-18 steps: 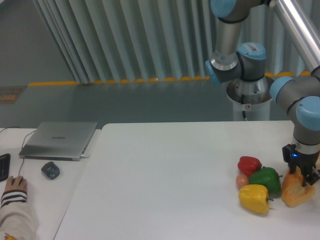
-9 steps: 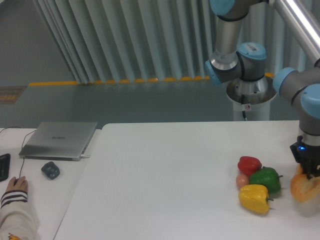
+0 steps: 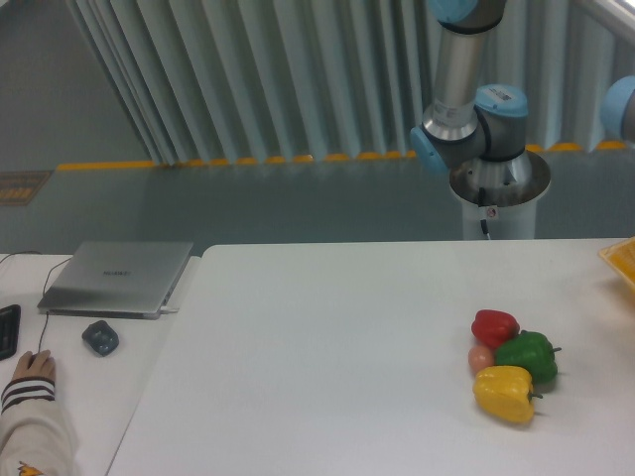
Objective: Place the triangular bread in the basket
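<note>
A white surface (image 3: 327,337) is seen from the fixed camera, with the robot arm (image 3: 466,109) rising behind its far right side from a grey pedestal (image 3: 499,193). Only the arm's upper joints are shown; a further blue-capped joint is cut off by the right edge of the frame. The tool is outside the frame, so its state cannot be told. The triangular bread is likewise not seen anywhere in the frame, and its place relative to the tool cannot be told.

At the right edge, a corner of the pale yellow-orange basket (image 3: 620,260) is shown, resting at the far right of the surface. Nothing of its inside can be made out.

Near the right of the surface, a cluster of produce is grouped closely together: a red bell pepper (image 3: 494,326) lies farthest, a green bell pepper (image 3: 527,356) just to its right and nearer, a yellow bell pepper (image 3: 505,393) nearest, and a small pinkish round item (image 3: 480,358) is tucked at the left between them.

On the left, on a separate desk (image 3: 60,377), a closed silver laptop (image 3: 117,278) is set, with a dark mouse-like object (image 3: 99,337) just in front of it. A person's hand (image 3: 32,365) in a striped cuff is seen at the near left corner.
</note>
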Robot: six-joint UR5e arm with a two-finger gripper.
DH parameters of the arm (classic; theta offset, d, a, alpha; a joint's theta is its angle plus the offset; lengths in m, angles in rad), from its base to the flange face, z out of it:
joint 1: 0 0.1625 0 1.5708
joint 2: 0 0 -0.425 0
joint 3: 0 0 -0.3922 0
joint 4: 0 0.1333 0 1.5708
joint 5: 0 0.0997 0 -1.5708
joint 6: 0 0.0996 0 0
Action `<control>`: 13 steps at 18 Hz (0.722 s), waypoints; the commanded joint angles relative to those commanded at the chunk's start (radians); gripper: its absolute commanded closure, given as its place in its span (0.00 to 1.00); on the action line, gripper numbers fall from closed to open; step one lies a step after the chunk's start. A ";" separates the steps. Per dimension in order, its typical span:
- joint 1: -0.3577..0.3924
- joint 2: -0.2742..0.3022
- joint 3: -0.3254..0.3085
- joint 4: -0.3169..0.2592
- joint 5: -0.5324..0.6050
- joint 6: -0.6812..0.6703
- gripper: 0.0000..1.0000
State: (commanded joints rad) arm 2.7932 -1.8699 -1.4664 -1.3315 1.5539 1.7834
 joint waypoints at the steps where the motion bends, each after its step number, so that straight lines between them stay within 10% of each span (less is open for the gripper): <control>1: 0.018 0.000 -0.006 0.002 0.002 0.067 1.00; 6: 0.089 0.003 -0.045 0.012 0.003 0.243 0.98; 10: 0.143 -0.003 -0.046 0.014 -0.006 0.447 0.00; 13: 0.146 0.002 -0.049 0.017 -0.024 0.478 0.00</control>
State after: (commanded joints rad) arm 2.9391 -1.8684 -1.5156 -1.3146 1.5294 2.2611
